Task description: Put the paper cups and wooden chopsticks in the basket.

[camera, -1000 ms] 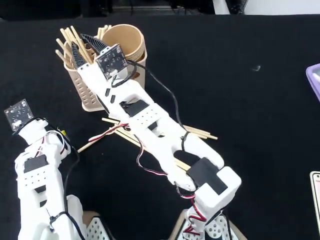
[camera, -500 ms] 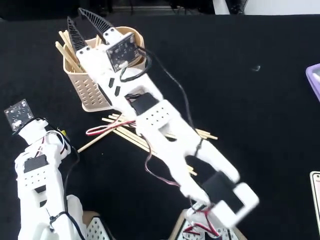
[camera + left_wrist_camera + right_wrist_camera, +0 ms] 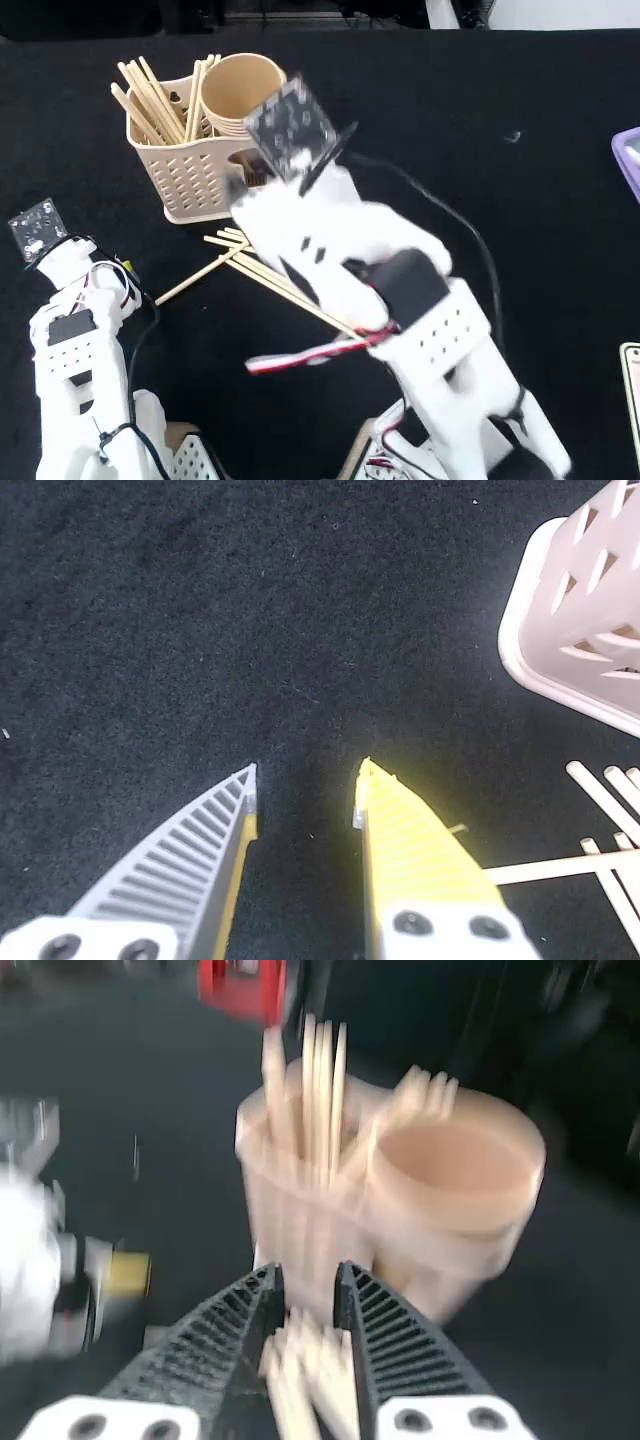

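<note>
Basket: beige slotted plastic, upright on the black bench, far left in the high view. Paper cups: tan nested stack, upright in the basket's right half. Wooden chopsticks: bundle standing in the left half, leaning outward. Loose chopsticks: small pile flat on the bench just in front of the basket, partly hidden, with one stick splayed off leftward.

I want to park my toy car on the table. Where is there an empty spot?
Biggest bare patch: the black cloth between the right arm and the purple thing at the edge. Another lies left of the basket, in front of the left claw. Crowded: between the basket and the right arm, where loose chopsticks lie.
</note>
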{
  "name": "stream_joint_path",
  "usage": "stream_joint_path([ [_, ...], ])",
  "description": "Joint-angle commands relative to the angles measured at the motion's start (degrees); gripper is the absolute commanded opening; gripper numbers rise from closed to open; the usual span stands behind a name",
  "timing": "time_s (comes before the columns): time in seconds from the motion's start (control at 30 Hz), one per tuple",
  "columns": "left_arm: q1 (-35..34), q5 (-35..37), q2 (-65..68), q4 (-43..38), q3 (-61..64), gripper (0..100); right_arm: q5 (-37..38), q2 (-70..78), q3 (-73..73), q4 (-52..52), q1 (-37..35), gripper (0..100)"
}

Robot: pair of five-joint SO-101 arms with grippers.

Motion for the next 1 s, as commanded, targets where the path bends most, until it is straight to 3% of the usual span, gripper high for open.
stream_joint_path([
  [0.0,0.31,0.26,-1.05,-0.70,-0.13,16,0.62,-4.26,7.78,7.47,-0.09,10.4],
  [0.07,0.31,0.26,-1.05,-0.70,-0.13,16,2.29,-4.53,15.52,6.59,0.62,15.2],
  [0.17,0.40,0.26,-1.05,-0.79,-0.13,16,10.46,-3.30,30.02,-0.53,0.79,22.1],
  [0.3,0.40,0.26,-1.05,-0.79,-0.13,16,19.52,2.68,43.56,-13.36,0.97,22.5],
  [0.67,0.31,0.26,-1.05,-0.70,-0.13,16,24.00,26.24,34.42,-17.49,1.14,22.0],
  [0.9,0.31,0.26,-1.05,-0.70,-0.22,16,24.35,27.65,34.15,-15.74,0.97,1.2],
  [0.97,0.31,0.26,-1.05,-0.70,-0.22,16,24.35,27.21,34.07,-13.89,1.05,1.9],
])
